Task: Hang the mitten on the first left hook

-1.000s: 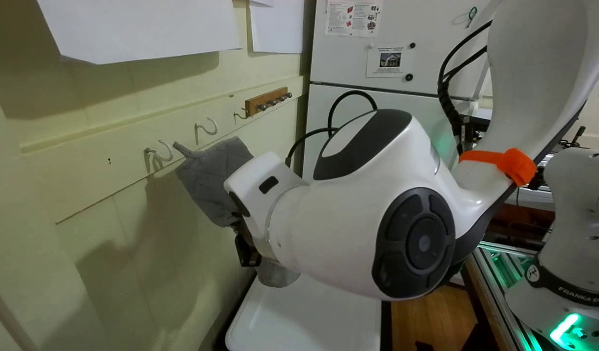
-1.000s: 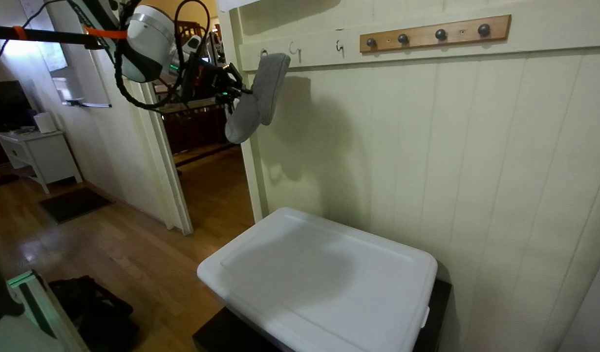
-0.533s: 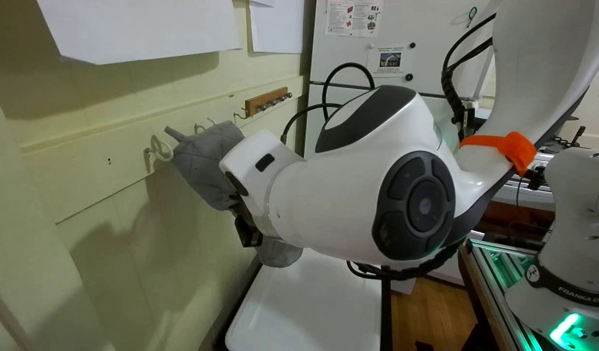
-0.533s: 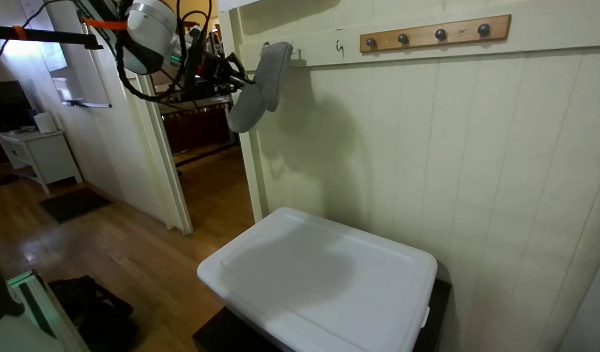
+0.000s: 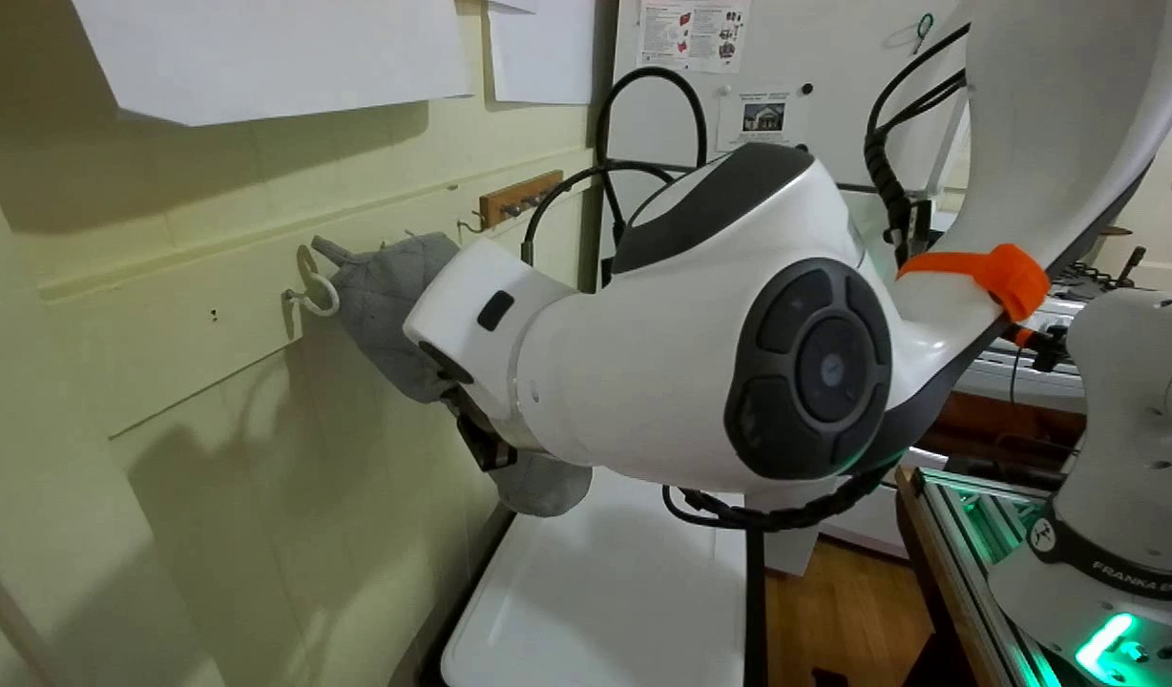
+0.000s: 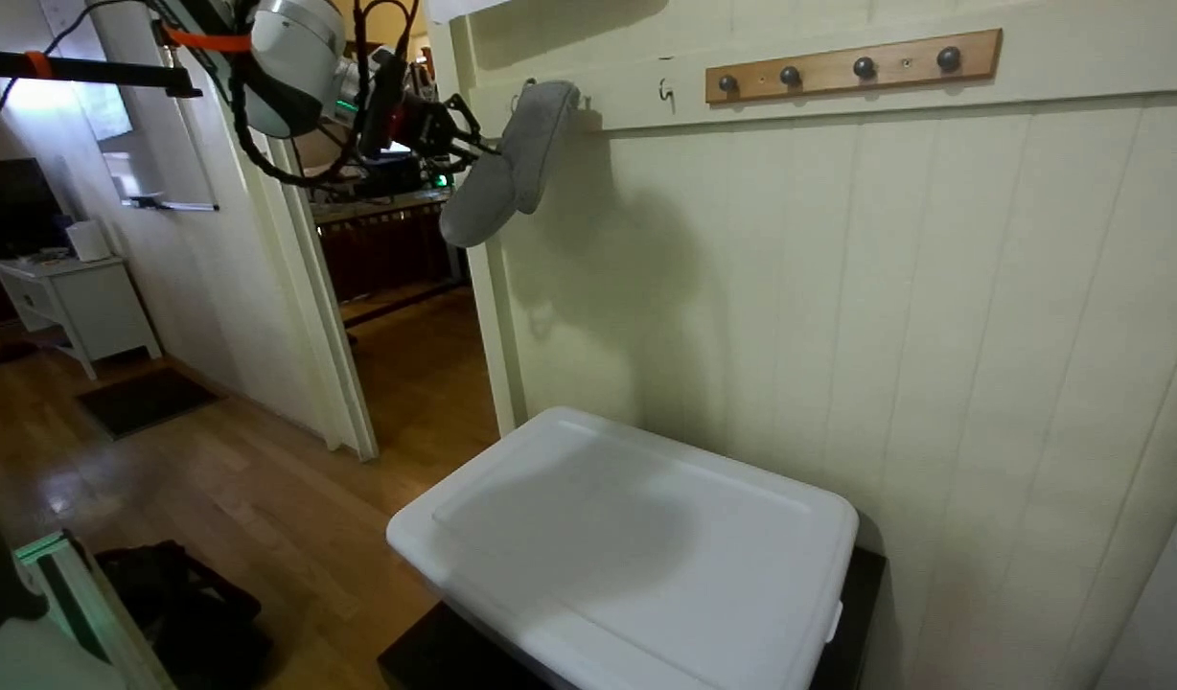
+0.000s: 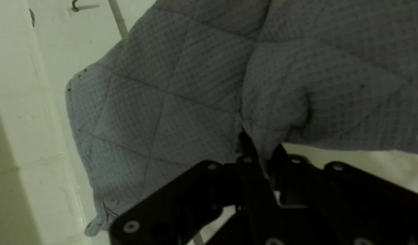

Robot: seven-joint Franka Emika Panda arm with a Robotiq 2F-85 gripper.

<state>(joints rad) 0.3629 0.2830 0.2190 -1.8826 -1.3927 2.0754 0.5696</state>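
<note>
The grey quilted mitten (image 5: 390,305) hangs folded from my gripper, close to the wall; it also shows in an exterior view (image 6: 542,129) and in the wrist view (image 7: 154,98). My gripper (image 7: 263,149) is shut on a pinched fold of it; in an exterior view the gripper (image 6: 488,153) shows from the side. The mitten's corner loop (image 5: 330,250) points up and left, slightly above the tip of the first left hook (image 5: 330,301). I cannot tell whether loop and hook touch. The loop (image 7: 95,226) is at lower left in the wrist view; the first hook does not show clearly there.
The second hook is mostly hidden behind the mitten. A small dark hook (image 6: 665,89) and a wooden peg rack (image 6: 852,69) are farther along the wall board. A white lidded bin (image 6: 646,537) stands below. A white panel (image 5: 281,57) juts out above the hooks.
My gripper has risen with the mitten and shifted slightly toward the wall. The loop has gone from right of the first hook to a little above it. The grip has stayed shut.
</note>
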